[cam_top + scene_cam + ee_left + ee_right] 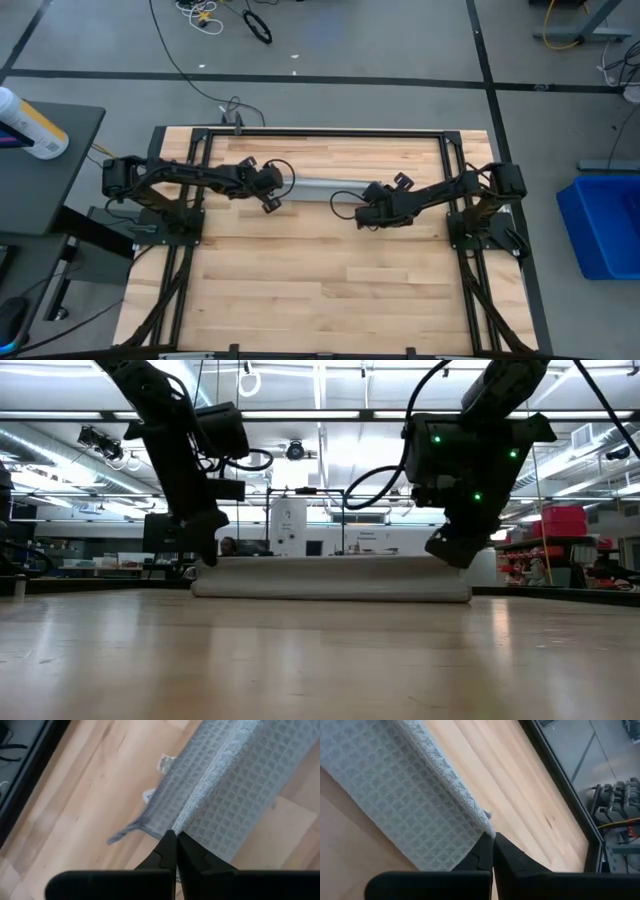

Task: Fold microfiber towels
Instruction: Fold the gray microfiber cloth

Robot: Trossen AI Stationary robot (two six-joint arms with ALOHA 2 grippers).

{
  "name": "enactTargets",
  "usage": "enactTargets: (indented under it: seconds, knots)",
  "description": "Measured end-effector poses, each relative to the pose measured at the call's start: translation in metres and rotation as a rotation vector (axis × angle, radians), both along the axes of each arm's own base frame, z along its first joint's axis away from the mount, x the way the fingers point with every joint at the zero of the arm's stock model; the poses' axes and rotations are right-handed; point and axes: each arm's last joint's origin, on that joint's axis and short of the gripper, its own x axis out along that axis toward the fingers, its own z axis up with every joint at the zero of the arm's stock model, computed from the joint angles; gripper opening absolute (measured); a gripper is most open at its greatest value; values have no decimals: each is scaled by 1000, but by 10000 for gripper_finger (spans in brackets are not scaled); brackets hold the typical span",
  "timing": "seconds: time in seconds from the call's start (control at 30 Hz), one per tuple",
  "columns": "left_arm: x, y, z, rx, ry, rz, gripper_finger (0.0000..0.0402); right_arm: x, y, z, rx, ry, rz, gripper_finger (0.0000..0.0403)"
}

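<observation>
The big wooden table point(320, 280) is sitting inside a black frame point(300, 131) on a grey floor. Most of its top is showing bare wood.

The left arm point(170, 178) is reaching in from the left side of the table, and the right arm point(460, 190) is reaching in from the right side. They are pointing toward each other across the far half of the table.

The microfiber towel point(325, 187) is hanging between them as a long, thin strip — pale grey-blue, stretched from one gripper to the other. In the low view the microfiber towel point(330, 577) is held up by its upper edge, folded over itself in layers.

The left gripper point(272, 187) is sitting at the left end of the strip. In its wrist view its fingers point(167, 851) are pinched tight together on the folded edge of the cloth point(225, 785). A small white tag point(164, 762) is poking out beside the cloth there.

The right gripper point(368, 213) is sitting at the right end. Its fingers point(482, 851) are also squeezed together — they are clamping the corner of the cloth point(395, 795).

Off the table, a white bottle point(30, 125) is lying on a dark side table point(70, 170), and a blue bin point(605, 225) is standing on the floor.
</observation>
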Motion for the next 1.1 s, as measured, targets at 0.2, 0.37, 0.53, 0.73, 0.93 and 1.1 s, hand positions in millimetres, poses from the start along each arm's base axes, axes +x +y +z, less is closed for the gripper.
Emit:
enactTargets:
  seconds: [0.2, 0.37, 0.53, 0.73, 0.93, 1.1]
  knots:
    - [4, -14, 1, -8, -4, -42, 2, -3, 11, 0, 41, 21, 9, 0]
    - [7, -32, 1, -34, -25, -62, 2, -8, 28, 5, 62, 28, -9, 0]
    - [7, -54, 1, -62, -33, -76, 2, -12, 50, 13, 65, 4, -25, 0]
    - [7, -76, 0, -105, -59, -94, 2, -17, 71, 13, 146, -38, -49, 0]
    - [7, -92, 0, -175, -91, -103, 2, -22, 84, 13, 177, -43, -56, 0]
    - [7, -100, 0, -220, -102, -110, 2, -24, 89, 12, 196, -36, -43, 0]
